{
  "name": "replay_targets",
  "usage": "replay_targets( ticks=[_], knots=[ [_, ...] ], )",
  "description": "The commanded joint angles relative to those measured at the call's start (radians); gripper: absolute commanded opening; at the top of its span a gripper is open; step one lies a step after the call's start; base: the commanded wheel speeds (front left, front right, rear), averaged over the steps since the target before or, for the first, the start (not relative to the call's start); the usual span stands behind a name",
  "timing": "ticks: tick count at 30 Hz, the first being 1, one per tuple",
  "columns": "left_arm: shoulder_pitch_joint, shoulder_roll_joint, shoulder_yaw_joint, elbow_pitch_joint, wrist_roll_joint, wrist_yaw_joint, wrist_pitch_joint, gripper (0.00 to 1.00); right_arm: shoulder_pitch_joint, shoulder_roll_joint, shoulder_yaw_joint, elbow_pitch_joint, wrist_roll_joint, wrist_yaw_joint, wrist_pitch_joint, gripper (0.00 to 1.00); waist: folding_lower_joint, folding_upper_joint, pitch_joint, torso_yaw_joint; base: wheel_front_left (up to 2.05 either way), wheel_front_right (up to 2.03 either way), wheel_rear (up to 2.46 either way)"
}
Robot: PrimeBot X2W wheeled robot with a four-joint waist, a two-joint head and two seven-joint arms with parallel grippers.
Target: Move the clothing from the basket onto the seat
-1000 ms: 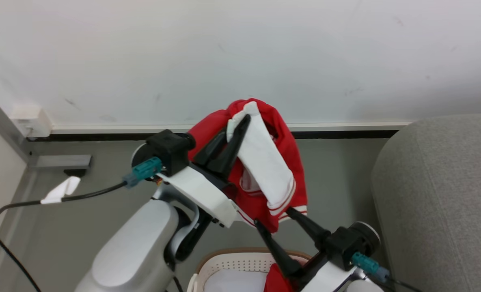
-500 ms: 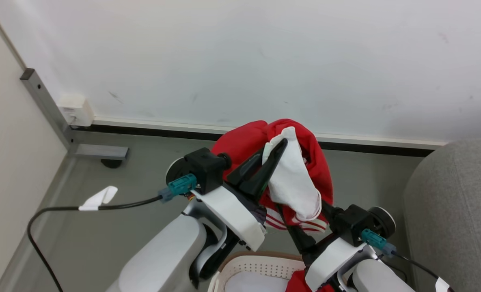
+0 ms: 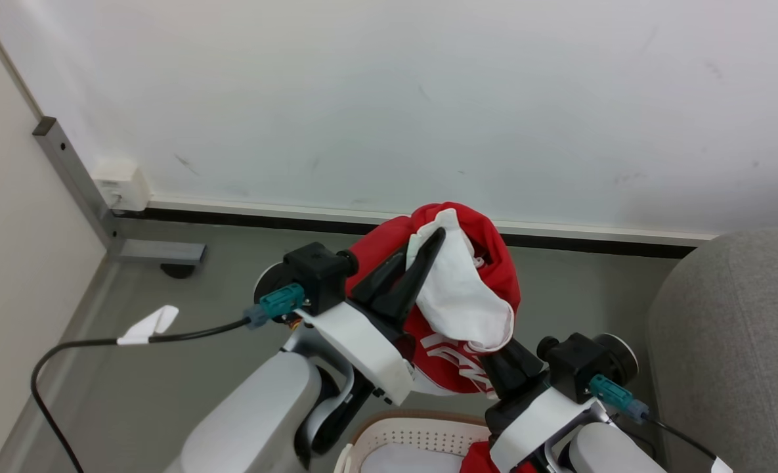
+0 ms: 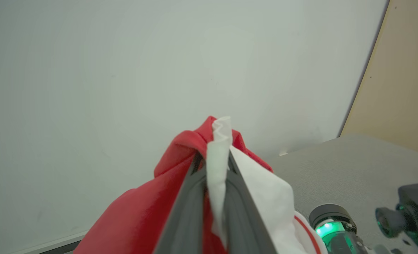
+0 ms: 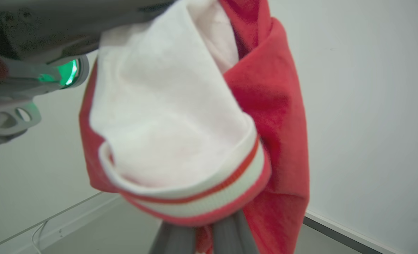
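**White wall behind, garment held aloft at both ends**

Grey floor and a white wall (image 3: 389,98) back the scene. The left gripper (image 3: 428,242) is pinched on a white fold at the top of the red-and-white garment (image 3: 457,302). The right gripper (image 3: 503,368) is pressed together, apparently on the lower hem. The garment is held in the air above the basket (image 3: 415,430), where a second red garment (image 3: 475,460) lies. The carrying step is judged to be in hand, and a swing rightward to the sofa (image 3: 730,341) is called for next. The garment's long axis is hung roughly upright, with the striped cuff downward.
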Motion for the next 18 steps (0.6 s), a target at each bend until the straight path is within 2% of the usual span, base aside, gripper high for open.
replay_targets(
  ticks=[1,18],
  knots=[
    [0.01,0.006,0.005,-0.001,-0.005,0.005,-0.005,0.0,0.016,-0.002,-0.006,-0.005,-0.002,-0.002,-0.003,0.0,0.0,0.0,0.0,-0.005,0.0,0.0,0.0],
    [0.041,0.032,0.007,-0.005,-0.023,0.02,-0.01,0.0,0.077,-0.003,-0.085,-0.07,-0.043,-0.002,-0.003,0.0,0.0,0.0,-0.011,-0.09,0.0,0.0,0.0]
  ],
)
